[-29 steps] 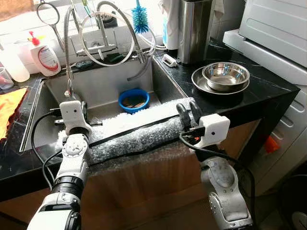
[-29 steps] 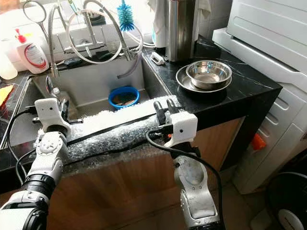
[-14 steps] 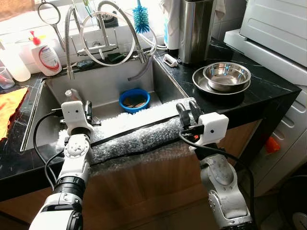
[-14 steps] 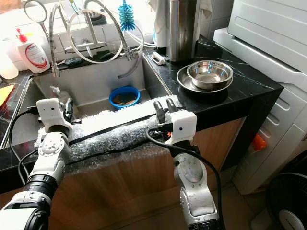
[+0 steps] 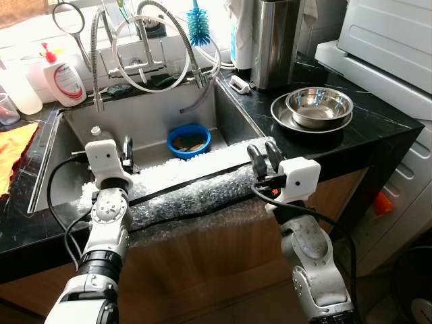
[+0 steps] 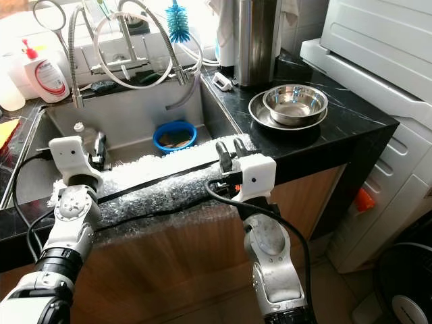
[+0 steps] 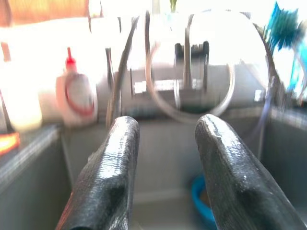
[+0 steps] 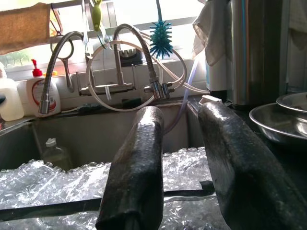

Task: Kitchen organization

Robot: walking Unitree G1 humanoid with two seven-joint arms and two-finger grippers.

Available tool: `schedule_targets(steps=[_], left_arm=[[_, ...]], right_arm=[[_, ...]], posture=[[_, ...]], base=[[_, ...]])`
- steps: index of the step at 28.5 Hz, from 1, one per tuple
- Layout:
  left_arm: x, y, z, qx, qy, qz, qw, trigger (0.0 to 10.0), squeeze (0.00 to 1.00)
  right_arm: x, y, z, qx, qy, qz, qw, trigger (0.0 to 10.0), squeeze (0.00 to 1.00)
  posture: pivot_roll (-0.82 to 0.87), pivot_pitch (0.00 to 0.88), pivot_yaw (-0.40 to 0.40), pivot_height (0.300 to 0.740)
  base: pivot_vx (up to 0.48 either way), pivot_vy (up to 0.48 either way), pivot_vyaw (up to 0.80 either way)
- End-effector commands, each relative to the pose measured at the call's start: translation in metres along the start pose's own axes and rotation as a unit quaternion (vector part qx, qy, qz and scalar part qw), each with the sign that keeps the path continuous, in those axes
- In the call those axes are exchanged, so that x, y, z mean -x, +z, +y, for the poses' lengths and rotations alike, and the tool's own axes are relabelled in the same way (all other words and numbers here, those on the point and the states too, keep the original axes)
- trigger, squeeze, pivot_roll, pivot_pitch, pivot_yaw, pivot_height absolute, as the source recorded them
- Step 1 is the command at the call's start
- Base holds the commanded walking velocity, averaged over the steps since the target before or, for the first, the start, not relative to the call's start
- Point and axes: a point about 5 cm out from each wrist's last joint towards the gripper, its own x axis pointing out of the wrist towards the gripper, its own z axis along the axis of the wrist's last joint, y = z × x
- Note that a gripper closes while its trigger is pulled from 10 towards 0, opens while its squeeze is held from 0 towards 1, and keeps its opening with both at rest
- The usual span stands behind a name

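Note:
A steel sink [image 5: 223,111] lies before me, and a long sheet of bubble wrap [image 5: 196,192] with a black strip across it is draped over its front edge. A blue bowl [image 5: 188,140] sits on the sink floor, with a small clear bottle [image 5: 96,133] at the sink's left. My left gripper [image 5: 126,151] hovers open above the left end of the wrap. Its fingers [image 7: 120,158] hold nothing. My right gripper [image 5: 264,155] stands open over the right end of the wrap, and its fingers [image 8: 144,153] are also apart and empty.
On the black counter [image 5: 378,128] to the right, a steel bowl [image 5: 318,106] rests on a plate, with a steel canister [image 5: 275,40] behind. A coiled faucet [image 5: 145,47], blue brush [image 5: 197,25] and soap bottle [image 5: 64,81] line the back. A white appliance [image 5: 391,40] stands right.
My left gripper has risen a little. The right gripper has stayed in place.

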Motion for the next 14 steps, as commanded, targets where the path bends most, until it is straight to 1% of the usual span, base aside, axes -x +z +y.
schedule_targets(steps=[1, 3, 4, 5, 7, 8, 11, 14], left_arm=[[-0.003, 0.030, 0.007, -0.031, -0.009, -0.068, 0.997, 10.0, 0.00], [-0.002, 0.042, 0.012, -0.046, -0.016, -0.090, 0.995, 10.0, 0.00], [0.001, 0.047, 0.017, -0.050, -0.015, -0.096, 0.994, 10.0, 0.00], [0.004, 0.049, 0.020, -0.052, -0.014, -0.100, 0.994, 10.0, 0.00], [0.014, 0.051, 0.028, -0.075, -0.022, -0.099, 0.992, 10.0, 0.00], [0.014, 0.051, 0.028, -0.075, -0.022, -0.099, 0.992, 10.0, 0.00], [0.031, 0.046, 0.043, -0.096, -0.016, -0.079, 0.992, 10.0, 0.00], [0.052, 0.040, 0.059, -0.112, -0.004, -0.048, 0.993, 10.0, 0.00]], right_arm=[[-0.002, 0.002, -0.002, -0.003, -0.007, -0.001, 1.000, 10.0, 0.00], [-0.001, 0.002, -0.003, -0.003, -0.010, -0.002, 1.000, 10.0, 0.00], [-0.001, 0.002, -0.003, -0.002, -0.011, -0.002, 1.000, 10.0, 0.00], [-0.001, 0.001, -0.004, -0.002, -0.011, -0.002, 1.000, 10.0, 0.00], [-0.002, 0.001, -0.004, -0.001, -0.012, -0.001, 1.000, 10.0, 0.00], [-0.002, 0.001, -0.004, -0.001, -0.012, -0.001, 1.000, 10.0, 0.00], [-0.004, 0.002, -0.005, 0.001, -0.010, -0.004, 1.000, 10.0, 0.00], [-0.004, 0.006, -0.007, 0.004, -0.012, -0.011, 1.000, 10.0, 0.00]], posture=[[-0.20, 0.000, 0.119, 0.740], [-0.20, 0.000, 0.120, 0.740], [-0.19, 0.000, 0.122, 0.740], [-0.19, 0.000, 0.121, 0.740], [-0.18, 0.000, 0.117, 0.740], [-0.18, 0.000, 0.117, 0.740], [-0.18, 0.000, 0.114, 0.740], [-0.19, 0.000, 0.114, 0.740]], base=[[0.000, 0.000, 0.00], [0.000, 0.000, 0.00], [0.000, 0.000, 0.00], [0.000, 0.000, 0.00], [0.000, 0.000, 0.00], [0.000, 0.000, 0.00], [0.000, 0.000, 0.00], [0.000, 0.000, 0.00]])
